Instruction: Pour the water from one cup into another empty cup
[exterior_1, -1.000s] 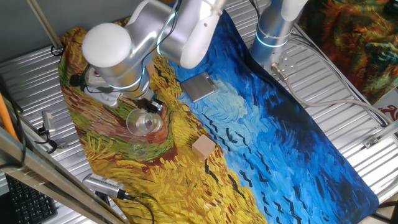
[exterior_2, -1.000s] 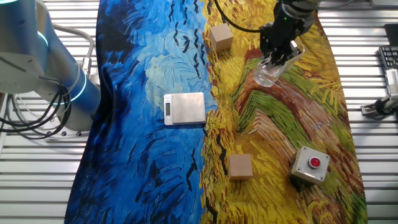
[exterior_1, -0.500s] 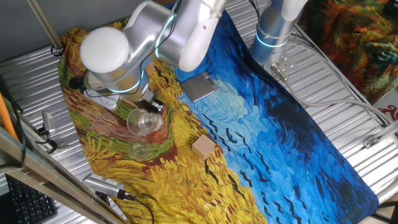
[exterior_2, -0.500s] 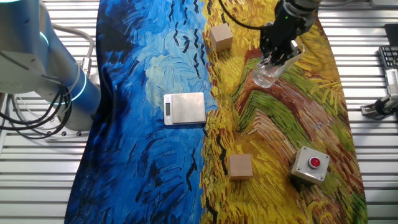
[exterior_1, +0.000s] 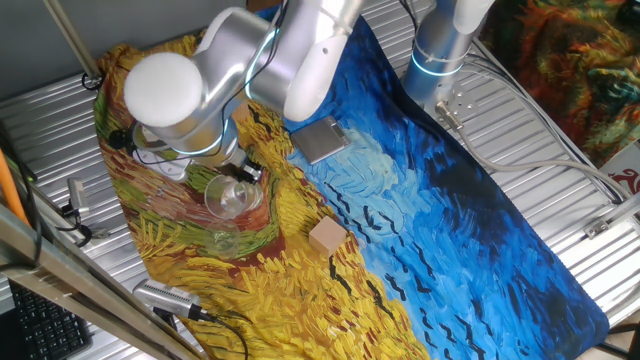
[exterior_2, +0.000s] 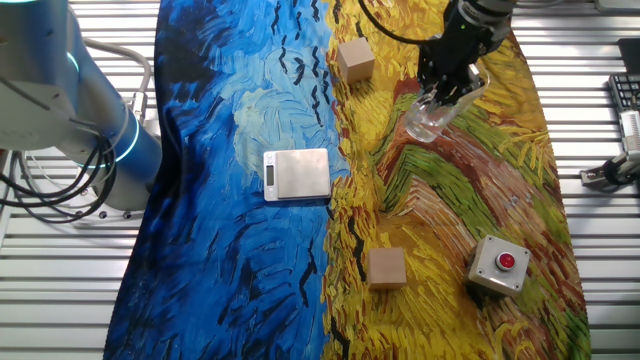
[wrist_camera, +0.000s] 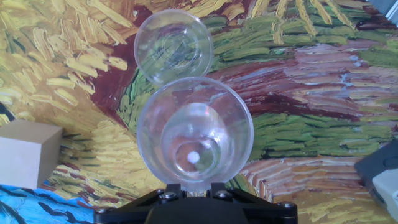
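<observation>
My gripper (wrist_camera: 194, 184) is shut on the rim of the larger clear tumbler (wrist_camera: 194, 134) and holds it slightly tilted, with its base facing away from the hand. The smaller clear cup (wrist_camera: 173, 46) stands upright on the yellow cloth just beyond the tumbler's rim. In one fixed view the tumbler (exterior_1: 230, 197) hangs tilted above the faint small cup (exterior_1: 222, 240), with the gripper (exterior_1: 240, 172) behind it. In the other fixed view the gripper (exterior_2: 447, 92) holds the tumbler (exterior_2: 428, 120). Water shows only as glints near the tumbler's base.
A wooden block (exterior_1: 327, 237) lies close to the cups; it also shows in the other fixed view (exterior_2: 354, 58). A second block (exterior_2: 386, 267), a red button box (exterior_2: 498, 264) and a silver scale (exterior_2: 297, 173) lie further off on the painted cloth.
The arm's upper joint has shifted slightly left. The tumbler stays tilted in the gripper over the small cup, hardly moved.
</observation>
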